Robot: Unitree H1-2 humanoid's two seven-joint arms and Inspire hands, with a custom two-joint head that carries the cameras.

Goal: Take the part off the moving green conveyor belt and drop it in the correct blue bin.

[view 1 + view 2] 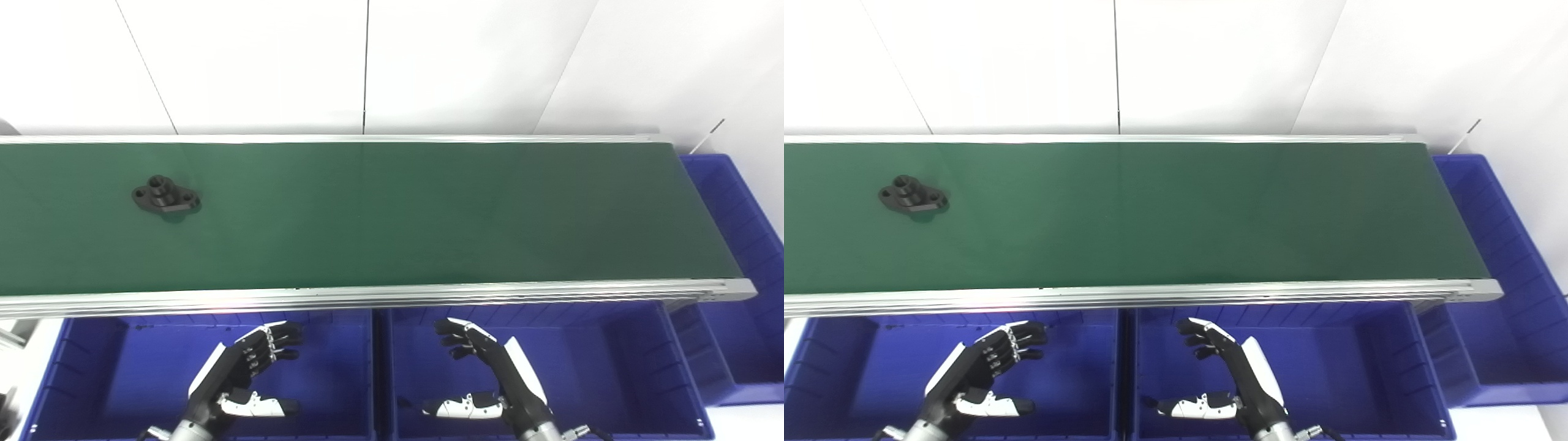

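You had the whole job ahead of you here: the part (pixel 165 195) lay untouched on the belt (pixel 392 214) at the left of the frame, a dark flanged piece with a raised boss and holes through its ears, resting flat on the green surface and well apart from both of your hands. Nothing had been picked, and as far as the pictures showed, nothing lay in the left bin (pixel 92 367) or the right bin (pixel 612 367) along the bottom edge, nor in the end bin (pixel 735 202) at the right of the frame beyond the belt's end. So the grasp, the carry and the drop were all left to do, and I would judge you were waiting for the part to come within reach. Your left hand (pixel 245 373) hung at the bottom left of centre over the left bin, fingers curled loosely and spread from the thumb, gripping nothing. Your right hand (pixel 484 376) hung at the bottom right of centre over the right bin in the mirrored pose, fingers likewise apart from the thumb and empty. Neither hand touched the belt's rail or, as far as I could tell, a bin wall.
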